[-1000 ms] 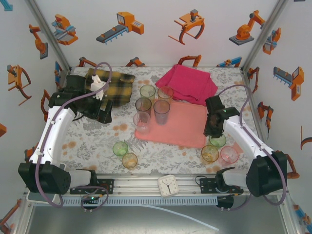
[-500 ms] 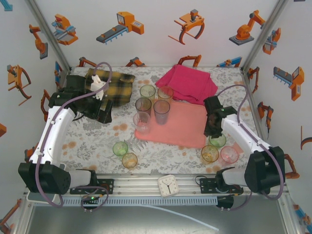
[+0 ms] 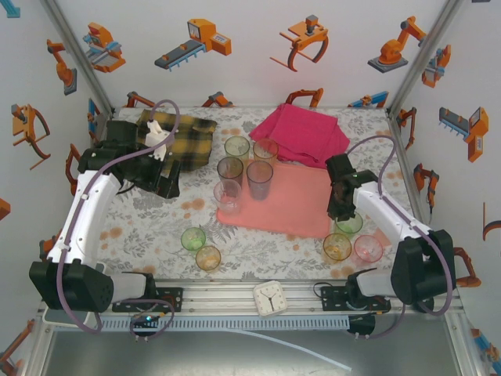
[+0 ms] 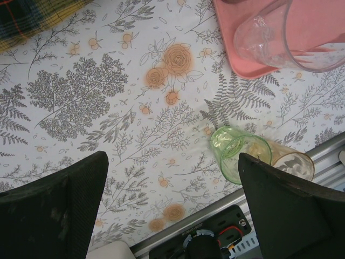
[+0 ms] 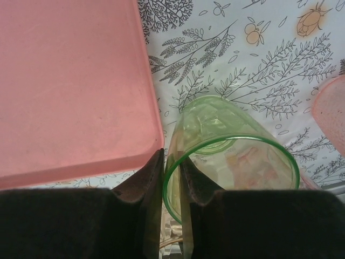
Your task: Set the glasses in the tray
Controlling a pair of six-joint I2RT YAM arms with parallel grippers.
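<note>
My right gripper (image 3: 343, 211) (image 5: 172, 162) is closing on the rim of a green glass (image 3: 349, 226) (image 5: 232, 145), one finger inside and one outside, just off the salmon tray (image 3: 290, 205) (image 5: 70, 81). An amber glass (image 3: 337, 247) and a pink glass (image 3: 368, 248) stand beside it. Several glasses stand at the tray's far left end, with a clear one (image 3: 228, 196) (image 4: 269, 32) at its left corner. A green glass (image 3: 193, 238) (image 4: 237, 151) and an amber glass (image 3: 208, 257) (image 4: 291, 162) stand on the table. My left gripper (image 3: 156, 182) (image 4: 172, 205) hangs open and holds nothing.
A magenta cloth (image 3: 301, 133) lies behind the tray. A yellow-black plaid cloth (image 3: 176, 145) (image 4: 32, 16) lies at the back left under the left arm. A small white clock (image 3: 271, 298) rests on the front rail.
The right arm has swung slightly to the left, with the gripper still at the green glass. The left arm and the other glasses have not moved.
</note>
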